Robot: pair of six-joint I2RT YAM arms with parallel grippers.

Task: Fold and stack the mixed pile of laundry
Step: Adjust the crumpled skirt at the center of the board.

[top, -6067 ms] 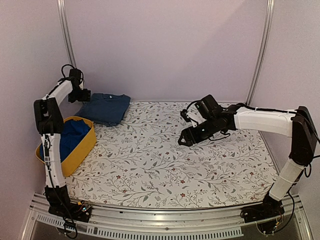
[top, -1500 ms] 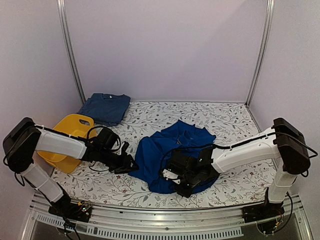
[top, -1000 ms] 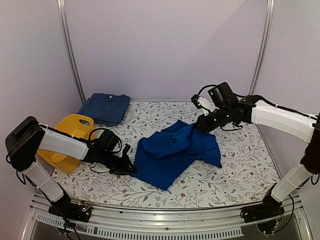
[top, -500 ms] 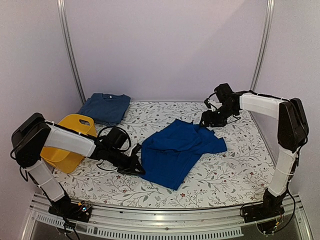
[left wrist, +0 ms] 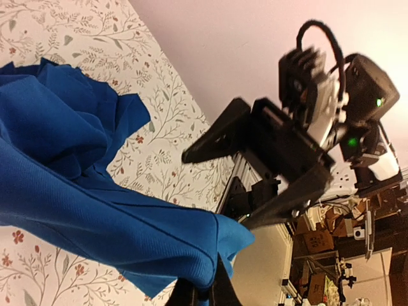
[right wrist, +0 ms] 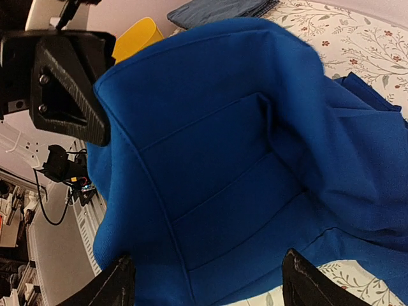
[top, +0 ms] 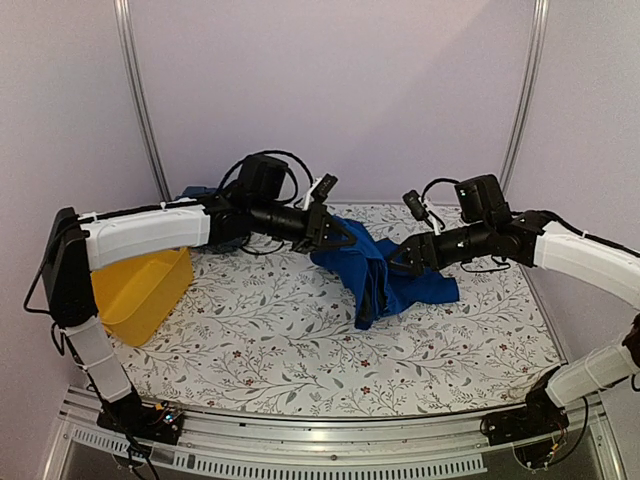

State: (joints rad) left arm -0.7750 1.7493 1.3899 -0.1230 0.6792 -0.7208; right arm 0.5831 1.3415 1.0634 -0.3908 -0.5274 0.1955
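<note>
Royal-blue garment (top: 372,270): soft matte knit with stitched seams. One edge is lifted above the middle of the counter, towards the back. The rest hangs in folds and trails onto the counter toward the right.
Left fingers (top: 336,233): closed, pinching the garment's raised edge.
Right fingers (right wrist: 118,280): spread wide and gripping nothing, close to the draped side, with blue cloth filling the space ahead of them.
Folded dark blue garment (right wrist: 223,9): lies flat at the far left of the counter, well apart from the lifted piece. From above, the left arm (top: 150,228) hides most of it.
Yellow tub (top: 140,288): smooth plastic with rounded walls, at the counter's left edge beside the left arm.
Counter (top: 280,340): white cover printed with grey leafy sprigs and small red flowers.
Surroundings: pale lilac walls (top: 330,90), metal uprights (top: 135,100) in the back corners, and a slotted metal rail (top: 330,440) along the near edge.
</note>
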